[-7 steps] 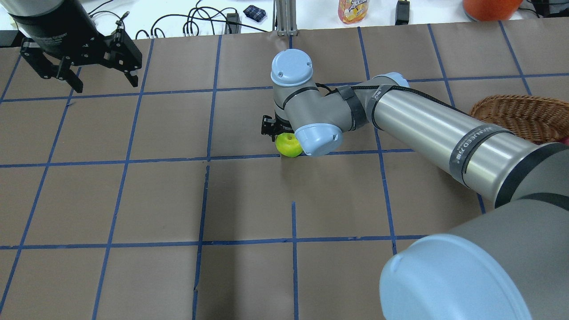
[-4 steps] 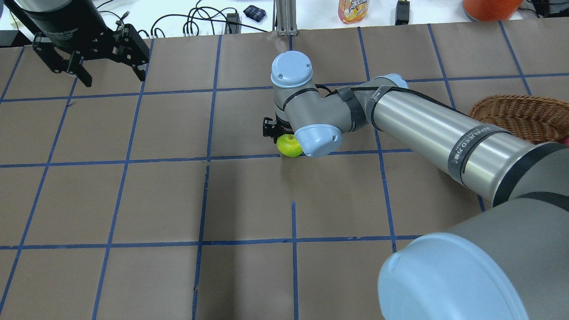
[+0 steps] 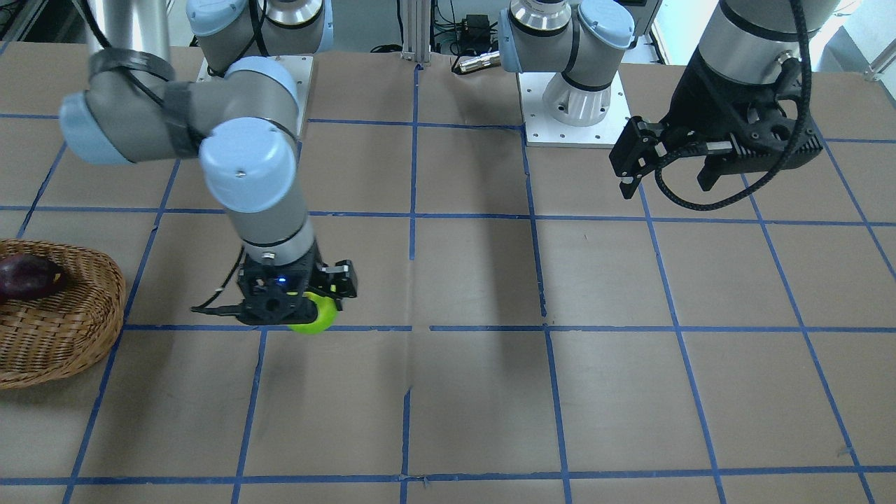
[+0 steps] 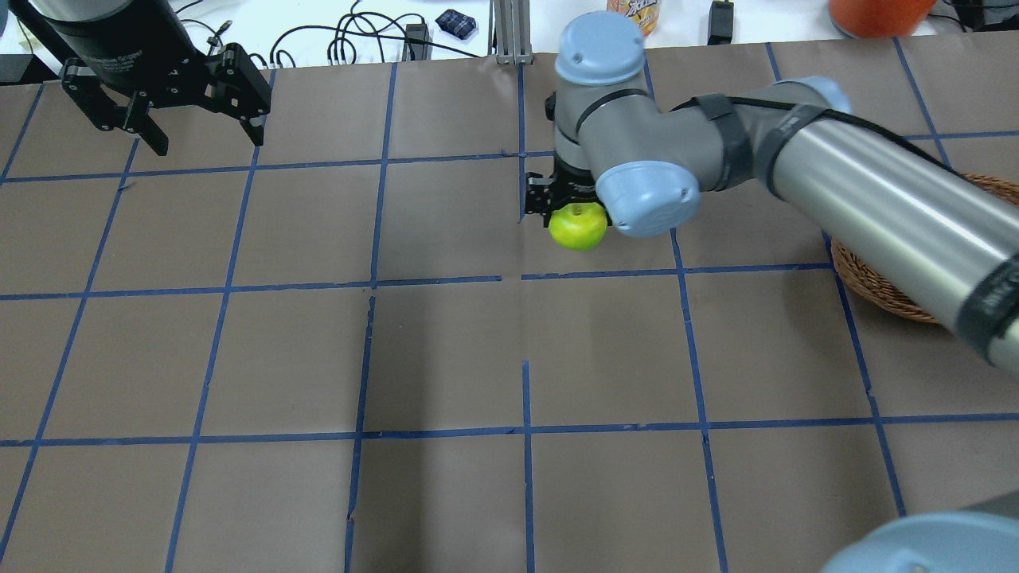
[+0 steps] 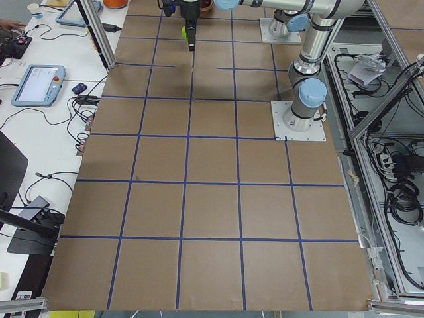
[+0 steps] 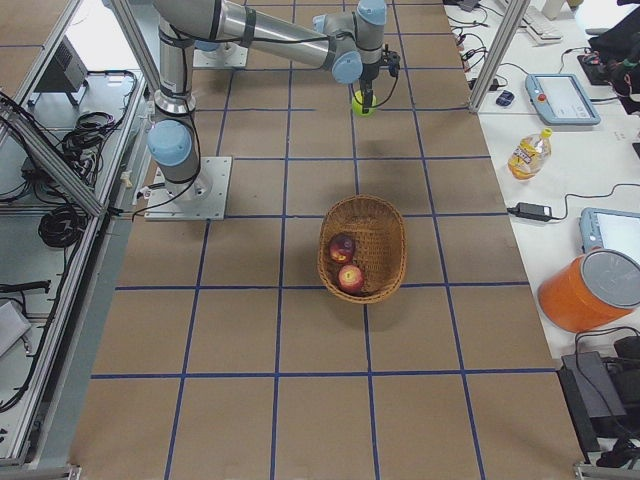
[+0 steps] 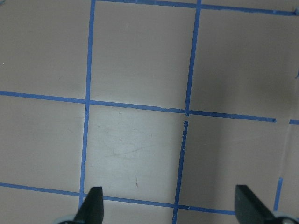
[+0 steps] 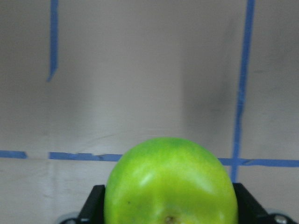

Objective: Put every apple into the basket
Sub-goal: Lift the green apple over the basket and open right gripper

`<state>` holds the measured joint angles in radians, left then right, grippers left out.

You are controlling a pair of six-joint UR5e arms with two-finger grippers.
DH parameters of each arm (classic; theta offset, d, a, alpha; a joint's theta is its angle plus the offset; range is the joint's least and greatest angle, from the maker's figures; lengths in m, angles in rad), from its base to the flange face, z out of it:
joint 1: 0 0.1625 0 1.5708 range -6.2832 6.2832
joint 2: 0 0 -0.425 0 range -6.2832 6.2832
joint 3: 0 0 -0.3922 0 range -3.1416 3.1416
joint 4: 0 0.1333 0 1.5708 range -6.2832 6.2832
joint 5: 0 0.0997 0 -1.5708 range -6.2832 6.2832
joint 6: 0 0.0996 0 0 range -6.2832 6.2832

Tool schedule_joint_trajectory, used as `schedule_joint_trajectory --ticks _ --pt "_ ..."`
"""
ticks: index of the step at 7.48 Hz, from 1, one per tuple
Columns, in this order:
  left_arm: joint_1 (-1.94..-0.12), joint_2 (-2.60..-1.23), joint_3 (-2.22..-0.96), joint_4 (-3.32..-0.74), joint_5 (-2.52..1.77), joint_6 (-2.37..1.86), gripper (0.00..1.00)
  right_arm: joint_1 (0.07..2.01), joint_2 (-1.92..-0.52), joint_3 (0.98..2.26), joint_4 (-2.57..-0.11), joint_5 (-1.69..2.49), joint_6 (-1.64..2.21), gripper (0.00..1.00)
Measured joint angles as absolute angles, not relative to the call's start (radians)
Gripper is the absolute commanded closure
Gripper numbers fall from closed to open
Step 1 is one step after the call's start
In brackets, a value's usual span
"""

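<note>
Tabletop [image 4: 446,358] — right tool [image 8: 168,207] seemingly clamps green apple [image 4: 579,227].

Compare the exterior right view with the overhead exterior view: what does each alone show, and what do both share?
Only exterior right: the whole basket, holding a red apple and a maroon apple. Only overhead: the left claw, open above the table; there the right arm hides most of the basket and all its contents. Both: the green apple gripped in the right claw.
</note>
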<state>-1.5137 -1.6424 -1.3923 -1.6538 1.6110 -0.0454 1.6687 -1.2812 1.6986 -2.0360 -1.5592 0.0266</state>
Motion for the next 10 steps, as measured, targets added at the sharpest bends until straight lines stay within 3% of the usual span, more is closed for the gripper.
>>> schedule_joint_trajectory --ticks 2,5,6,10 --pt "-1.52 -1.646 -1.39 -1.65 1.568 -0.033 0.0 1.413 -1.363 1.803 -2.04 -1.559 -0.339 0.36" --pt "-1.523 -1.64 -1.392 -1.648 1.568 0.016 0.0 1.079 -1.327 1.848 -2.133 -1.558 -0.72 0.34" --pt "-1.523 -1.639 -1.395 -1.648 1.569 0.019 0.0 1.02 -1.31 1.855 -2.158 -1.552 -0.759 0.04" --pt "-1.523 -1.646 -1.39 -1.647 1.57 0.023 0.0 0.983 -1.32 1.87 -2.135 -1.548 -0.781 0.0"
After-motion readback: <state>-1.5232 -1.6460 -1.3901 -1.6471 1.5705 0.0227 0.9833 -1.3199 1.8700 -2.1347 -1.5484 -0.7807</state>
